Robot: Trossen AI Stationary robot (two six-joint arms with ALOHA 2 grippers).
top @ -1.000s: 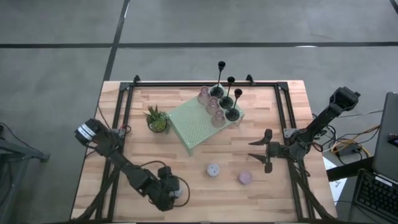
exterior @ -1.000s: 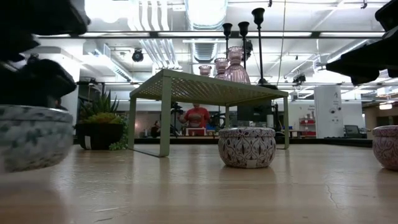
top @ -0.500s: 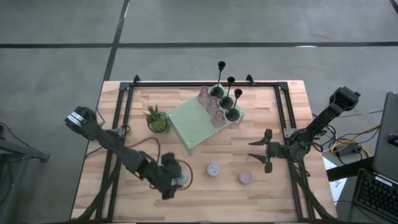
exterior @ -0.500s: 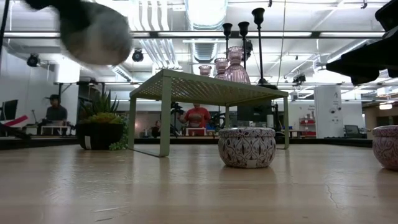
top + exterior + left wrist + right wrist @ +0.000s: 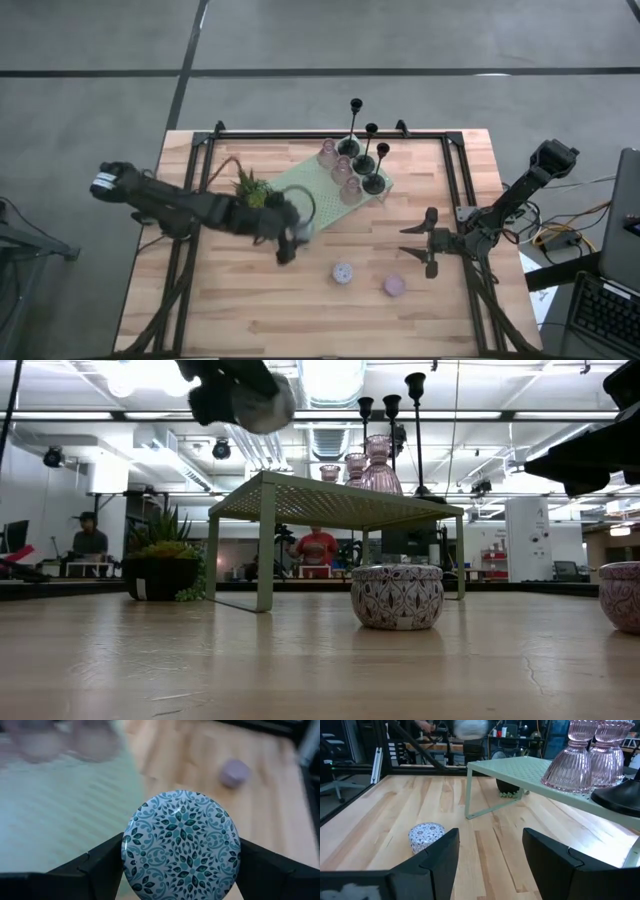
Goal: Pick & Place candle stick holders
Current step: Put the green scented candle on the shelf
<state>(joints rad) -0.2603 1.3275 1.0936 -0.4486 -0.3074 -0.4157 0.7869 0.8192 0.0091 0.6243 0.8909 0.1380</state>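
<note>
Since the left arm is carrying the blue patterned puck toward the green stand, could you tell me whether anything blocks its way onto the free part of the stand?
Nothing visible does. The left gripper holds the blue patterned puck above the pale green stand's bare near end; the pink glass cups and black sticks crowd its far end.

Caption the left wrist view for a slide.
Left gripper holds a round blue floral-patterned puck above the pale green perforated stand.

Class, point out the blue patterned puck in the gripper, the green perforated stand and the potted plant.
blue patterned puck [image 5: 181, 844], left wrist view, centre of its patterned face
green perforated stand [image 5: 322, 195], high view, bare top
potted plant [image 5: 160, 565], low view, pot front
</note>
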